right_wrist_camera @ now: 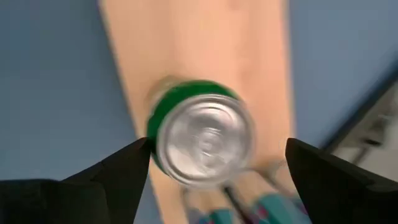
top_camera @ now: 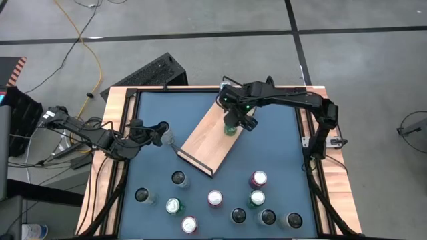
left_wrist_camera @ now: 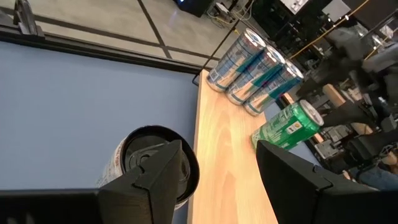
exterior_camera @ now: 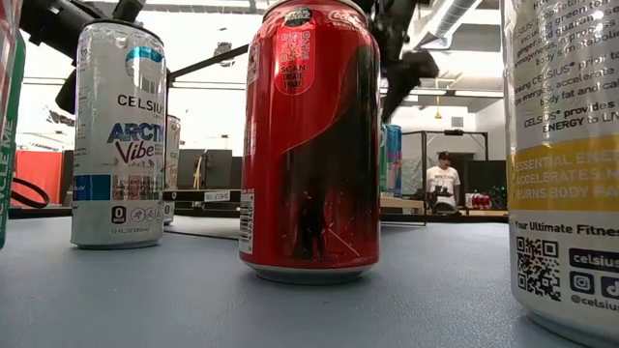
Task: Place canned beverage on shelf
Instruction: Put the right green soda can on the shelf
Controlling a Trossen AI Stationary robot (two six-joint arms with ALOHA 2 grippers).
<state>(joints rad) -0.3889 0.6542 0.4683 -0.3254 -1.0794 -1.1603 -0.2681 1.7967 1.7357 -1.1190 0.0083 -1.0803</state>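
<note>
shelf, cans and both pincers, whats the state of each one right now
shelf: flat on the table, angled
green can: upright on the shelf, between open fingers, not gripped
three silver-blue cans: standing in a row on the shelf
right pincer: open above the green can
left pincer: part open above the table
</note>
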